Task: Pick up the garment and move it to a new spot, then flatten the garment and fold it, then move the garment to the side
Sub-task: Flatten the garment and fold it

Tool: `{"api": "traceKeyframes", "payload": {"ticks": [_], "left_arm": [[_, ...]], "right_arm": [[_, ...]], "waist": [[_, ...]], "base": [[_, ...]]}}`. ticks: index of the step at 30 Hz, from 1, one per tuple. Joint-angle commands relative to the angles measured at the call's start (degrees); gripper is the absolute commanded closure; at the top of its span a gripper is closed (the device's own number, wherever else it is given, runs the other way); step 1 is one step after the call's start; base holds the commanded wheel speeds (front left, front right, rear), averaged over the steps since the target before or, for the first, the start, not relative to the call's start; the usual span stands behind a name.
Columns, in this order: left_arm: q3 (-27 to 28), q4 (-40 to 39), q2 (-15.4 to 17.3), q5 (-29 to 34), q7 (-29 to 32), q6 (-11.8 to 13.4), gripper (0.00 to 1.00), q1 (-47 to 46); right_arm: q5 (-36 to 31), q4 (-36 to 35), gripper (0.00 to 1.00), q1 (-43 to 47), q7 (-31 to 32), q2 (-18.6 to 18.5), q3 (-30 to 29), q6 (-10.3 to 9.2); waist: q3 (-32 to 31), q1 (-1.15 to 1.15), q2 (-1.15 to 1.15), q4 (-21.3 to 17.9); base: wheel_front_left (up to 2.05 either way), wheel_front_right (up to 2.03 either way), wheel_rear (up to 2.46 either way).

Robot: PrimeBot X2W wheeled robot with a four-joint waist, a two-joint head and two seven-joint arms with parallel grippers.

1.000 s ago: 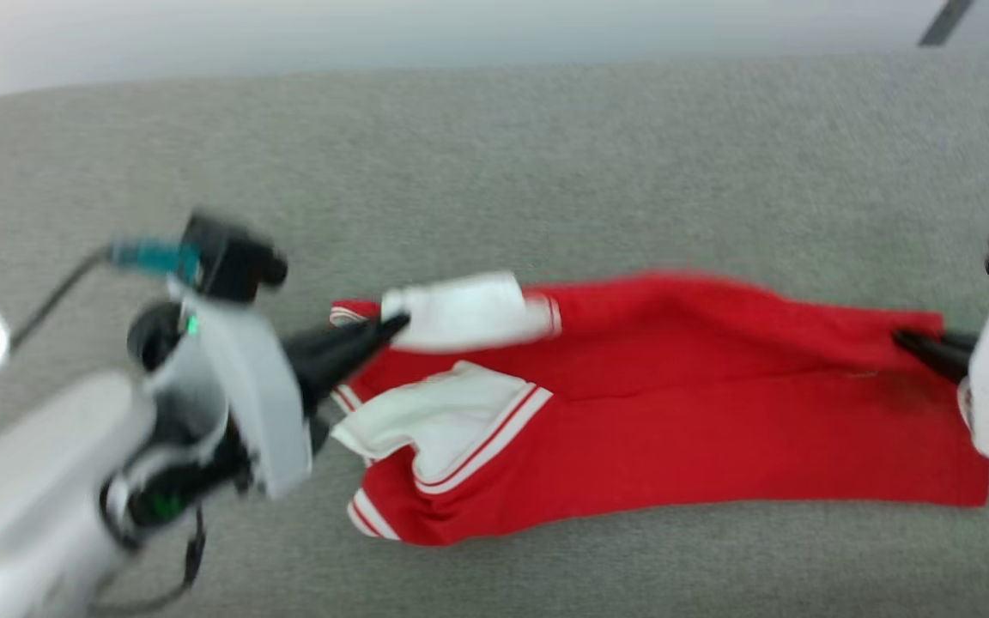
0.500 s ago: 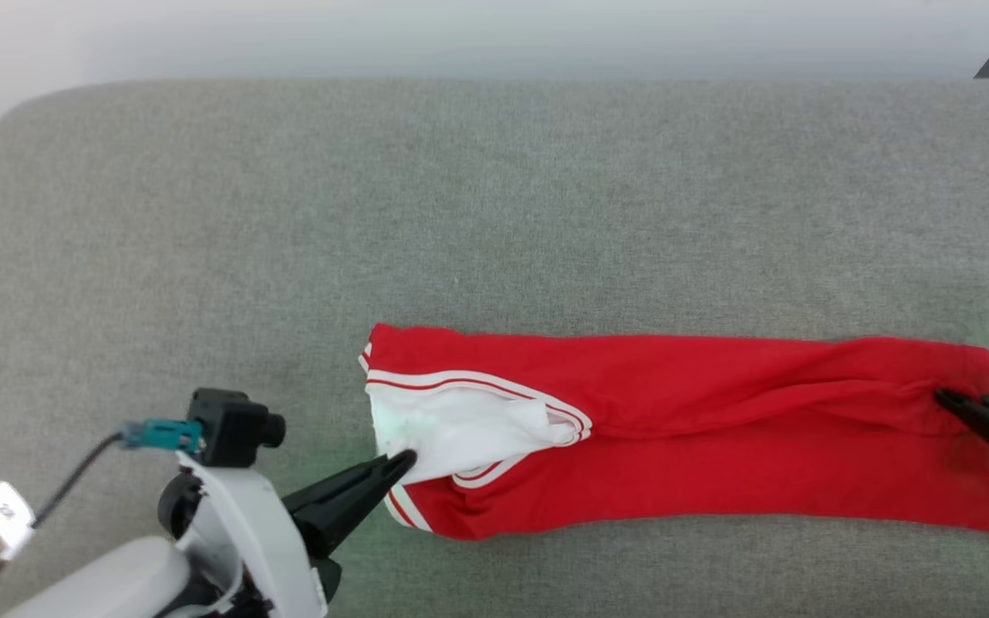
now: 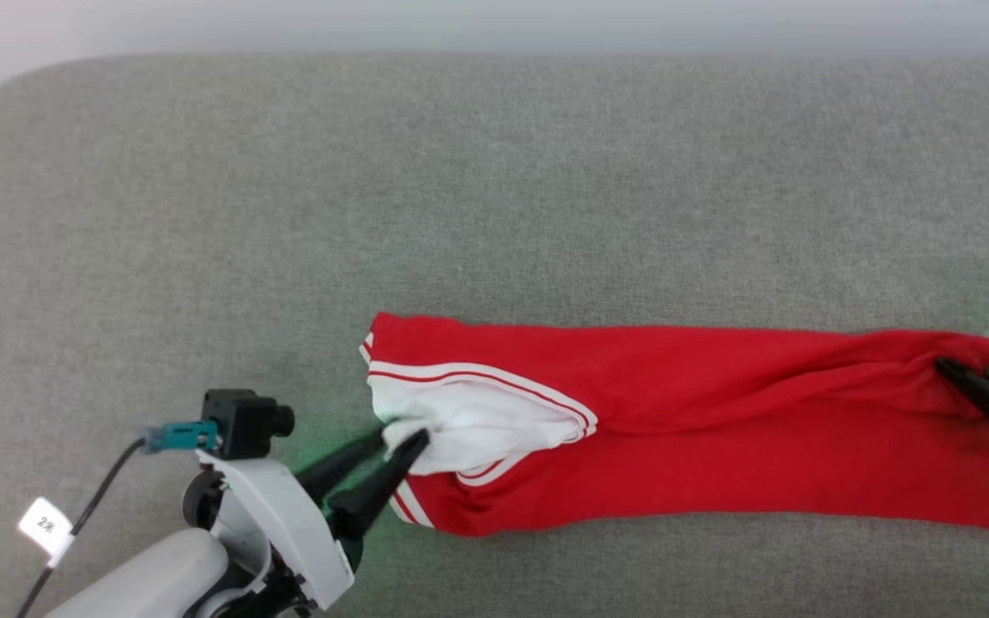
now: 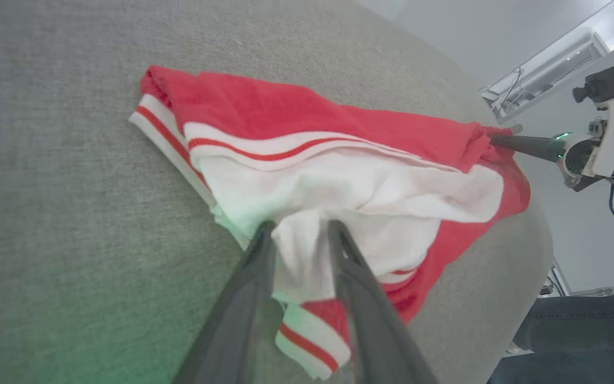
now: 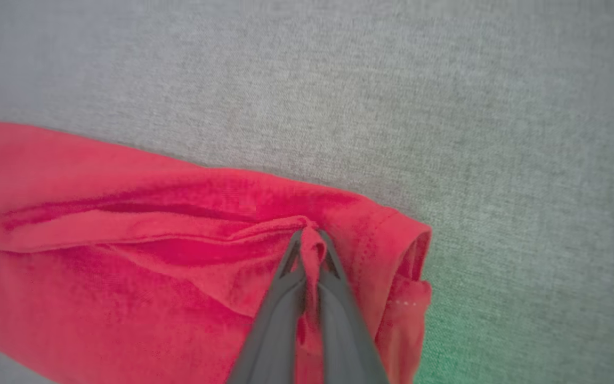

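The garment (image 3: 718, 438) lies as a long red strip, folded lengthwise, across the grey cushion (image 3: 494, 189). Its white sleeve (image 3: 477, 425) with red-and-white trim lies on top at the left end; the numerals are hidden. My left gripper (image 3: 404, 433) is at that sleeve's edge and stands open, with a bunch of white fabric loose between its spread fingers (image 4: 349, 266). My right gripper (image 3: 945, 369) is shut on a pinched ridge of red cloth (image 5: 311, 240) at the strip's far right end, near the hem (image 5: 408, 250). The right gripper (image 4: 493, 140) also appears in the left wrist view.
The grey cushion stretches wide behind and left of the garment, with a rounded corner (image 3: 5, 86) at the far left. It also runs on below the garment. Something in dark trousers (image 4: 579, 341), perhaps a person's leg, is beyond the cushion's end.
The garment came down from a lifted, stretched hold to lie flat as a strip. The left gripper's fingers, shut on the sleeve before, have now parted. The head camera also shifted.
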Motion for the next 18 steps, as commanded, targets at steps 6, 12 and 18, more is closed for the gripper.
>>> {"api": "traceKeyframes", "payload": {"ticks": [6,12,18], "left_arm": [[3.1,-0.6,-0.4,0.7,-6.1,1.4,0.0,2.8],[9.7,-1.0,-3.1,2.8,-8.1,4.6,0.0,9.0],[21.1,1.9,-8.8,10.6,-8.0,5.6,0.0,16.1]], "right_arm": [[2.3,-1.1,0.0,3.6,-0.3,-1.6,-2.8,-0.01],[5.3,-0.5,0.0,8.6,-0.2,-3.9,-7.7,-0.01],[7.2,0.7,0.0,14.0,1.2,-5.4,-11.8,-0.01]], "waist": [[-2.7,0.0,0.0,1.9],[-3.5,0.0,0.0,5.0],[-3.4,0.0,0.0,7.2]], "base": [[0.0,0.0,0.0],[0.0,0.0,0.0],[0.0,0.0,0.0]]}}
